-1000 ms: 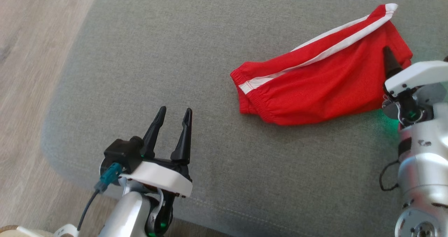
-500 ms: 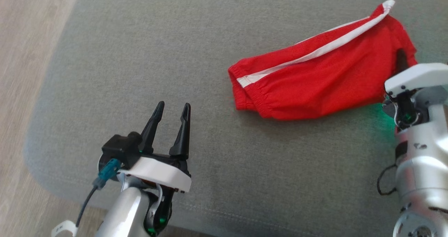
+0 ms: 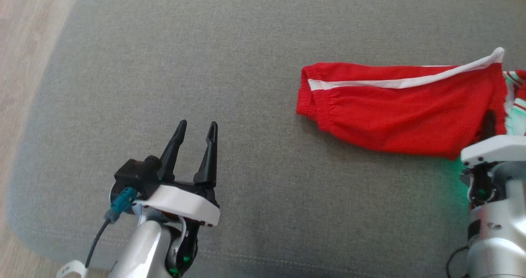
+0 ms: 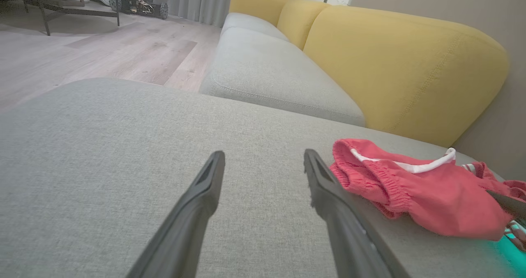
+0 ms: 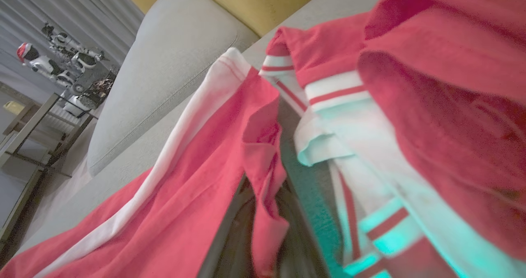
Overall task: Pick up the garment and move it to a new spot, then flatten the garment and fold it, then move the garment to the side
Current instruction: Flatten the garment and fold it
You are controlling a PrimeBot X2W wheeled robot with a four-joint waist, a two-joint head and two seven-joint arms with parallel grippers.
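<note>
We saw the red shorts (image 3: 394, 118) lying lengthwise on the grey cushion (image 3: 185, 56), toward its right side, with the waistband pointing left and the white stripe along the far edge. Our right tool (image 3: 489, 124) sat at the shorts' right end, its fingers pinching a fold of the red cloth. Our left tool (image 3: 197, 124) hung over bare cushion, well apart from the shorts, fingers spread and empty. A striped red-and-white cloth (image 3: 518, 105) lay just beside the shorts.
</note>
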